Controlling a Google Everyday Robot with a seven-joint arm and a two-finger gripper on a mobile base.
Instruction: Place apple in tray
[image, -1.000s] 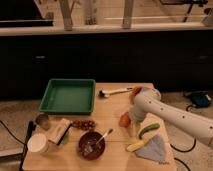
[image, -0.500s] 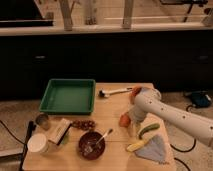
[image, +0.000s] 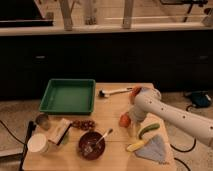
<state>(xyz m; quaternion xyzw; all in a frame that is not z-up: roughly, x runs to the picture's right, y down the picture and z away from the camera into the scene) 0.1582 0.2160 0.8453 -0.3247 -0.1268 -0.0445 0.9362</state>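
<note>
The gripper (image: 128, 123) hangs low over the table (image: 112, 107), its jaws spread wide beside the apple (image: 124, 120) without clamping it. The apple sits on the wood to their left, and the green tray (image: 68, 96) lies well off to the claw's left, farther back.

Table (image: 112, 107): wooden, carrying everything.
Tray (image: 68, 96): lying at the back left.
Brush (image: 114, 91): lying behind centre.
Apple (image: 124, 120): sitting right of centre.
Gripper (image: 131, 131): hanging open just beside the apple.
Bowl (image: 91, 145): sitting at the front, holding a spoon (image: 102, 136).
Cup (image: 38, 143): standing front left.
</note>
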